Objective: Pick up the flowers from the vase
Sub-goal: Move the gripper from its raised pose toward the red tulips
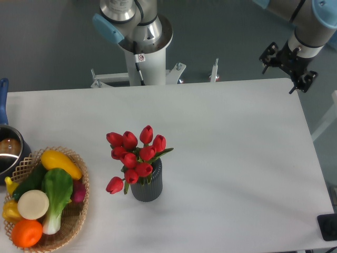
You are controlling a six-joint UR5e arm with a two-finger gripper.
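Flowers (136,156), a bunch of red tulip buds with short green stems and leaves, sit in the vase (147,187), a small dark grey ribbed cylinder standing upright on the near middle of the table (237,158). One bud droops over the vase's left side; the rest cluster above its mouth. Nearer and to the left, at the table's corner, a wicker basket (71,232) holds colourful vegetables: something orange, a pale round slice, a leafy green, a yellow squash. Just beyond the basket, at the left edge, part of a metal pot (8,153) shows, with a blue handle (3,92) pointing away. The tabletop is plain white and matte, bare around the vase on its right side. Far off at the right, beyond the table's far corner, the gripper (288,64) hangs from the arm's grey and blue wrist, well apart from the flowers; it is dark and small from where I stand, and its fingers are spread. At the far middle, the arm's white base column (147,58) rises behind the table edge. The floor around is grey-blue. I judge the task is at its very start: nothing is grasped, and the next move calls for bringing the gripper over the bunch, then closing on the stems without tipping the vase.
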